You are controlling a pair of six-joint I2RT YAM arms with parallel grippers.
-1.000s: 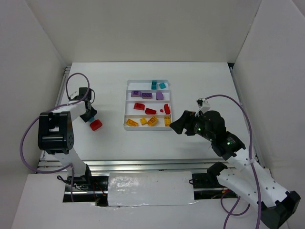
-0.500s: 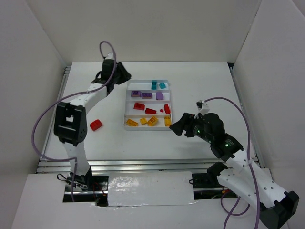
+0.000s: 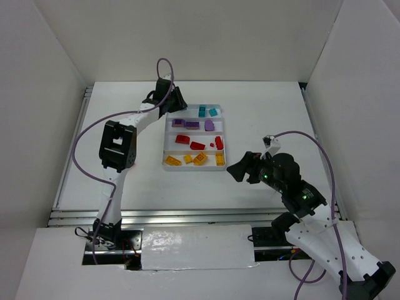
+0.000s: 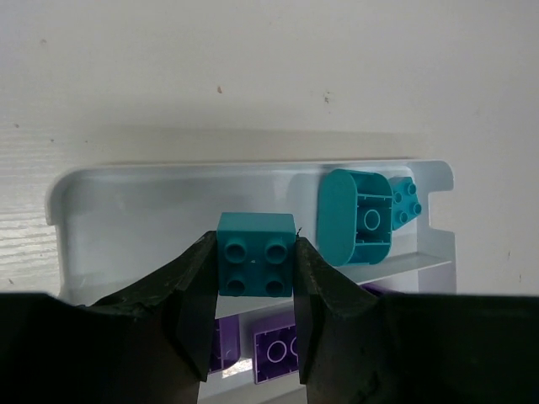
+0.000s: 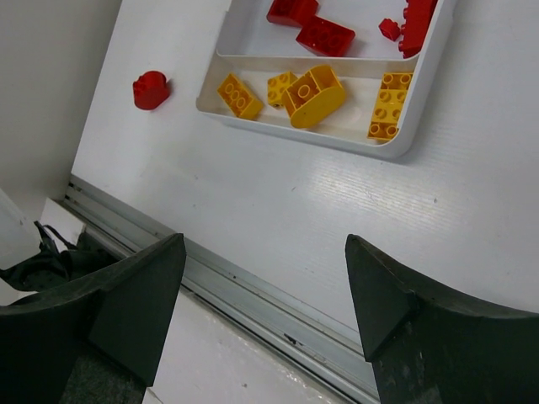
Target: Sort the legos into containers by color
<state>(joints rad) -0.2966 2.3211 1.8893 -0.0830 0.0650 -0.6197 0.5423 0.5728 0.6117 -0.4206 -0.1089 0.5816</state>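
My left gripper (image 4: 255, 246) is shut on a teal four-stud lego (image 4: 256, 254), held above the bare left end of the white tray's far compartment (image 4: 135, 210). Two teal legos (image 4: 358, 217) lie at that compartment's right end, and purple legos (image 4: 278, 353) fill the one below. In the top view the left gripper (image 3: 177, 102) is at the tray's far-left corner (image 3: 194, 169). My right gripper (image 3: 240, 169) hangs open and empty off the tray's near-right corner. A loose red lego (image 5: 152, 90) lies on the table left of the tray.
The tray's rows, far to near, hold teal (image 3: 202, 111), purple (image 3: 192, 125), red (image 3: 197, 145) and yellow (image 3: 200, 158) legos. The left arm's upper link (image 3: 119, 147) stands over the table left of the tray. A metal rail (image 3: 187, 215) runs along the near edge.
My left arm swung from beside the red lego on the table's left up and right to the tray's far-left corner, carrying the teal lego. My right gripper drew back slightly to the right.
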